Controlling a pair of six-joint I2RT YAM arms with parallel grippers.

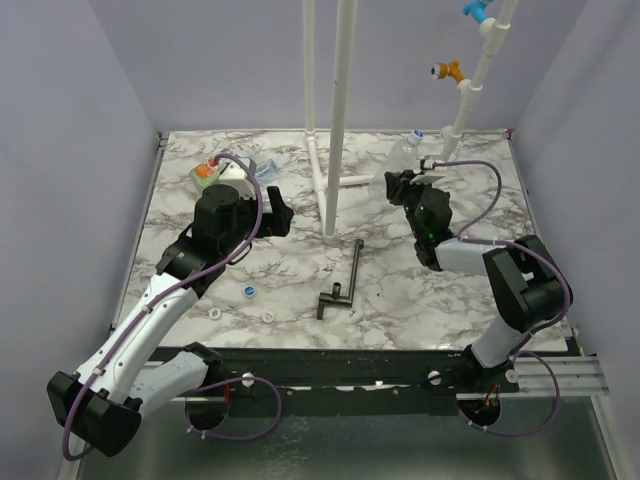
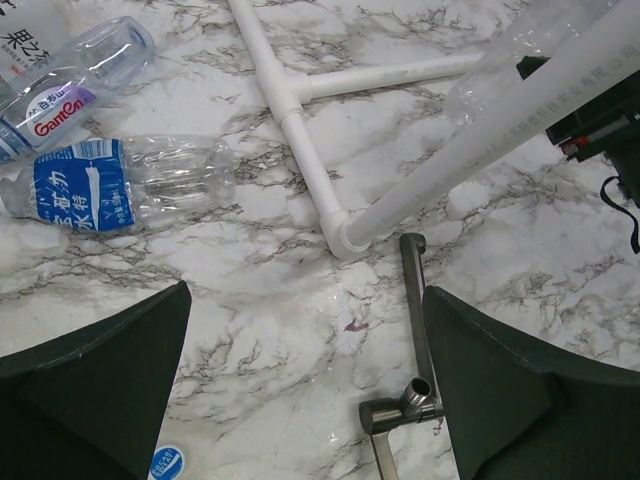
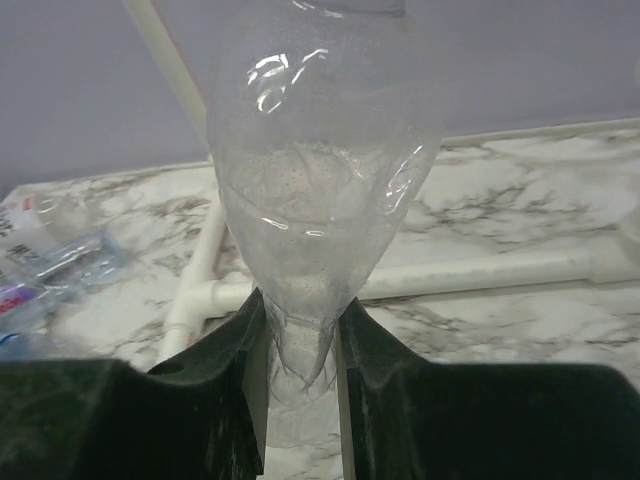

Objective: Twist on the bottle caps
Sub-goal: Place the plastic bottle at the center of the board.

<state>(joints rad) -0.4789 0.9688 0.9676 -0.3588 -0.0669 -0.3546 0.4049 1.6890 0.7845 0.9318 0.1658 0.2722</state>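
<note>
Right gripper (image 3: 300, 305) clenched on clear unlabelled plastic bottle (image 3: 315, 180), long axis upright across fingertips. Left gripper (image 2: 305, 295) spread wide, empty; small round blue plastic cap (image 2: 166, 462) beside one finger, left arm nearer.

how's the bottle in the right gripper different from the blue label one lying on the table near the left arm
The held bottle is pinched at its narrow end between the fingers of the right gripper. The blue-label bottle lies free on its side on the marble table. The held bottle shows no label in the wrist view, while the blue-label bottle wears a blue wrap with white print. Both are clear, thin plastic.
</note>
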